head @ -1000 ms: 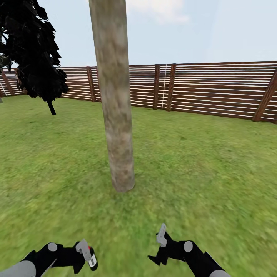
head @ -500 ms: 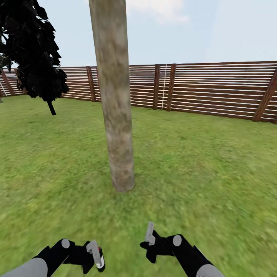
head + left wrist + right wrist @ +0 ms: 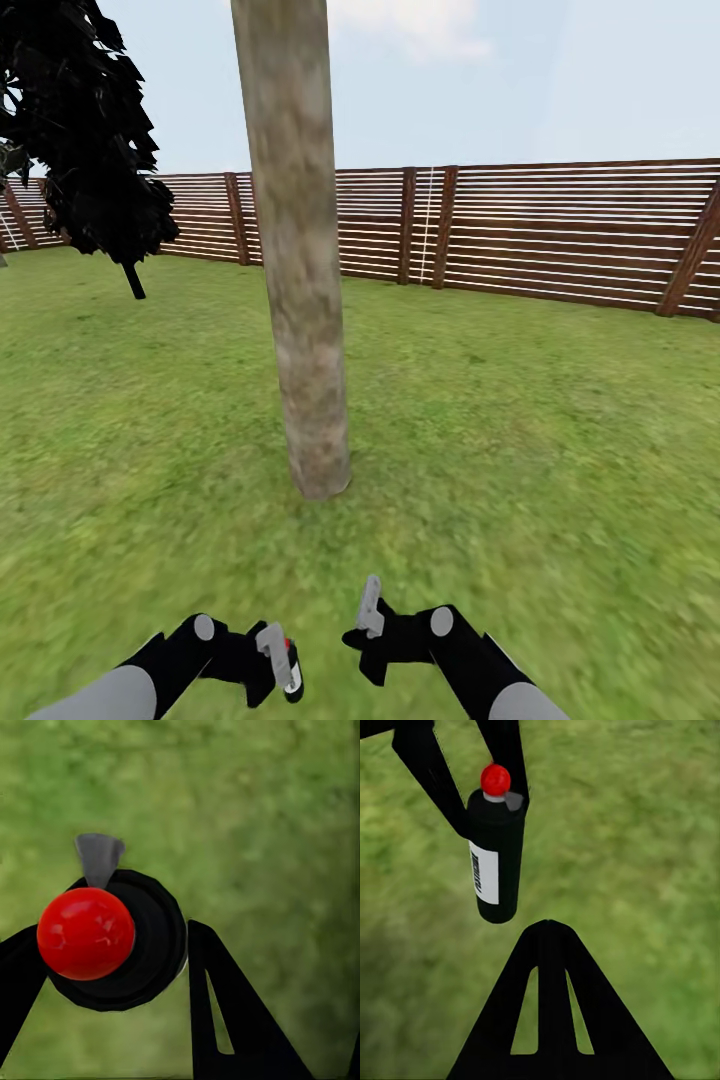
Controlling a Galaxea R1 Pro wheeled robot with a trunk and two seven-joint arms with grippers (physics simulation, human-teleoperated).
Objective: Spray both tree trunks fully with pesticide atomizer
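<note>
A thick grey-beige mottled tree trunk rises from the lawn straight ahead. Low in the head view, my left gripper is shut on the pesticide atomizer, a small dark bottle with a white label and a red round top. The left wrist view looks down on that atomizer, its red top between two black fingers. My right gripper hovers shut just right of it, a short gap apart. The right wrist view shows the atomizer hanging over the grass in the left gripper's fingers.
Green grass stretches all around the trunk. A brown slatted fence closes the back. A black narrow cypress stands at the far left by the fence.
Both grippers have drawn toward the middle: the left moved right with the atomizer in it, the right moved left toward it. The camera and the trunk have not shifted.
</note>
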